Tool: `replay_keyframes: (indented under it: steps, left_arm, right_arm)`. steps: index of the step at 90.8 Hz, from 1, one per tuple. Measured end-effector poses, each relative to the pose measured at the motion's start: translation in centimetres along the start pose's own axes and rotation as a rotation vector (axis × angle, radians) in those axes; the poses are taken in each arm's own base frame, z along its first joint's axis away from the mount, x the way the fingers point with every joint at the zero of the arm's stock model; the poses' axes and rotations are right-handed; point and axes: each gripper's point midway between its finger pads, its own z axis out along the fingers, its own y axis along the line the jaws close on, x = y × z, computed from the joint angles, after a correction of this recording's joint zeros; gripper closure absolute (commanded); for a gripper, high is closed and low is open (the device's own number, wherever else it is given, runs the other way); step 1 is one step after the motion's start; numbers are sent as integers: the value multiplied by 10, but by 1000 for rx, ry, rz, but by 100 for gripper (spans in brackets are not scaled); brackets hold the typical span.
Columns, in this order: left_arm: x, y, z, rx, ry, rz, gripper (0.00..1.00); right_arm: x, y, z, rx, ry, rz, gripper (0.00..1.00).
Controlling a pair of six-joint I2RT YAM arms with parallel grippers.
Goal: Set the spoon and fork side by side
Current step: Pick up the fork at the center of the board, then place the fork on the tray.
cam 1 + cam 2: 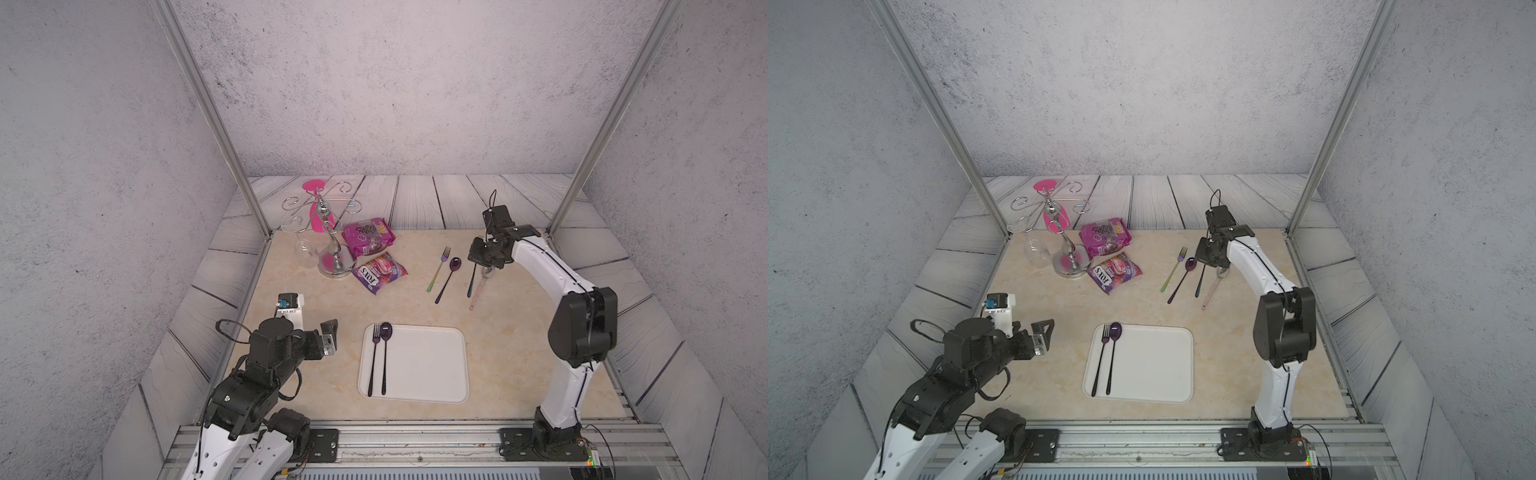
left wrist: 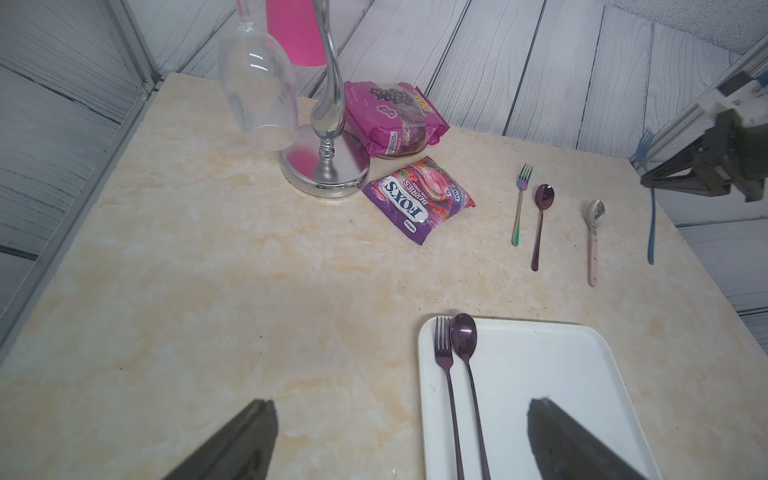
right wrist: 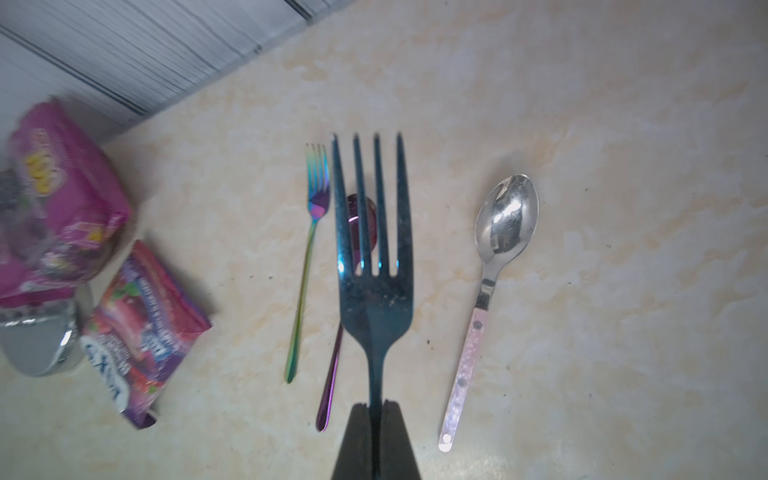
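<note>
To the left of the right end effector (image 3: 376, 405) a rainbow fork (image 3: 307, 266) and a purple spoon (image 3: 332, 374) lie parallel on the worktop (image 1: 316, 374). In the right wrist view the spoon's bowl shows behind the tines of the blue fork (image 3: 376, 299). Farther left are a Fox's candy bag (image 1: 379, 273), a pink snack pack (image 1: 368, 237), and a chrome glass stand (image 1: 336, 266) with a clear glass (image 1: 305, 253) hanging bowl-down. The pink-handled spoon (image 3: 482, 299) lies flat just to the right of this end effector, its handle running the same way as the blue fork's.

The right arm reaches far out from its base, elbow raised, forearm sloping down to the wrist. Its end effector is clenched on the blue fork's handle just behind the neck, and the fork is nearer the wrist camera than the other cutlery. Whether the handle's end touches the worktop cannot be told. The left arm is folded low near its base. The left end effector (image 2: 400, 401) is released, fingers wide apart, pointing over the tray's corner.

The white tray (image 1: 436, 365) sits nearer the bases than the right end effector. It holds a dark fork (image 1: 375, 361) and a dark spoon (image 1: 385, 361) side by side along its left edge.
</note>
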Motion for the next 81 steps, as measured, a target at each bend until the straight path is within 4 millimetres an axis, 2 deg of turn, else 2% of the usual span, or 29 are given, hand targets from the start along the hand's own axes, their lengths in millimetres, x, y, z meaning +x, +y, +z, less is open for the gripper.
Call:
replay_keyframes:
  steps: [8,16,30,40,47,58,68,81]
  left_arm:
    - [-2,1,-3,-2,-14,-1,0]
    - [-3,1,-5,-1,-26,-3,0]
    - [-3,1,-6,-1,-29,-3,0]
    - [-3,1,-6,2,-28,-3,1]
    - [-3,1,-6,3,-28,-4,0]
    - [-2,1,-5,2,-25,-3,1]
    - [-1,1,-6,2,-26,-3,0]
    - [0,1,-5,4,-22,-3,0]
  right_arm:
    - [39,15,-26,-49,9,-41,100]
    - [99,37,-41,-108,60,-100,100]
    - [209,51,-39,-159,209,-156,100]
    - [261,50,-28,-152,288,-149,100]
    - [282,58,-22,-157,316,-145,100]
    - [297,81,-11,-191,326,-134,100]
    - [301,94,2,-201,326,-110,100]
    - [305,97,19,-191,333,-88,100]
